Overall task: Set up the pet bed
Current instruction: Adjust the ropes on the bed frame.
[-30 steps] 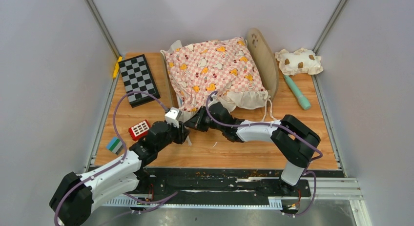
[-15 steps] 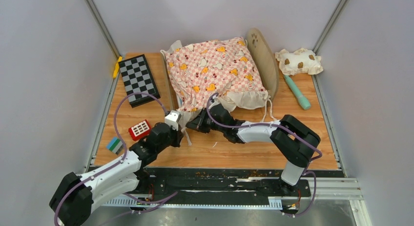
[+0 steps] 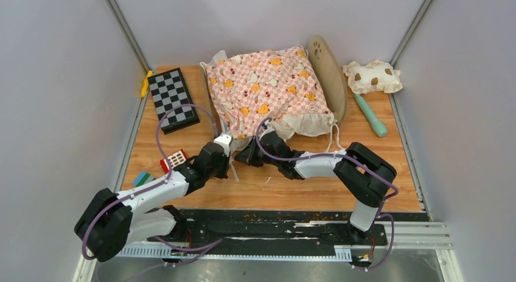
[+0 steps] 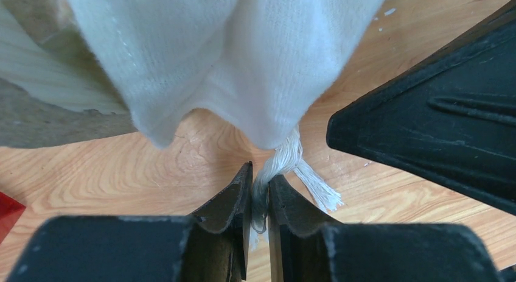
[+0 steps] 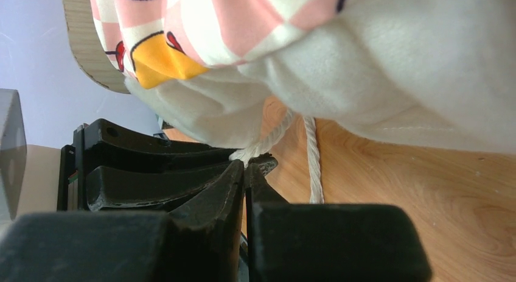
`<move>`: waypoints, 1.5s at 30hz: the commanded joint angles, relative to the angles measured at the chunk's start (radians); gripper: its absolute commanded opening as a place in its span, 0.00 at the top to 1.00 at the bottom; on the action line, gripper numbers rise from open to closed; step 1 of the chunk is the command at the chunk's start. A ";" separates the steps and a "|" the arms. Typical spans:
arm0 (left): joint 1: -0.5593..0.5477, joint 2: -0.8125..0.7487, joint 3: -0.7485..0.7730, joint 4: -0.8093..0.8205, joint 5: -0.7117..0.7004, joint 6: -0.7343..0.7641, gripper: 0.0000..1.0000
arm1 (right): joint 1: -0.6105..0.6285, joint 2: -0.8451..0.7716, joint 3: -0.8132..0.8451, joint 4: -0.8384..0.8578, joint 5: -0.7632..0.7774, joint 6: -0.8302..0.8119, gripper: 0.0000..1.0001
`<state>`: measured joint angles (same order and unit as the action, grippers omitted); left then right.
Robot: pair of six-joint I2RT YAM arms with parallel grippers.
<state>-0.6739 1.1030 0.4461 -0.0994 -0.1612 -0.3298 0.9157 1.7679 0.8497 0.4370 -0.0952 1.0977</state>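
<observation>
- Left arm (image 3: 164,187): its jaws are pinched closed on a white tie cord (image 4: 286,163). The cord hangs from the near corner of the pink checkered cushion (image 3: 261,90), just beyond the tips.
- Right arm (image 3: 316,163): its jaws, nearly tip to tip with the left ones, are almost shut on nothing, beside the cord at that same corner.
- The pet bed (image 3: 328,72) lies beyond both arms, under the cushion. Its headboard is at the right end, so its length runs across the bench (image 3: 377,178). Both arms look equally near.
</observation>
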 commanded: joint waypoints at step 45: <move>-0.006 0.054 0.113 -0.101 0.155 0.093 0.95 | -0.005 0.134 0.078 -0.013 -0.052 -0.061 0.59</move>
<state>-0.6743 1.1782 0.5545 -0.2138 -0.0357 -0.2726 0.9134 1.8385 0.8917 0.4580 -0.0677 0.9928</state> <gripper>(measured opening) 0.064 0.400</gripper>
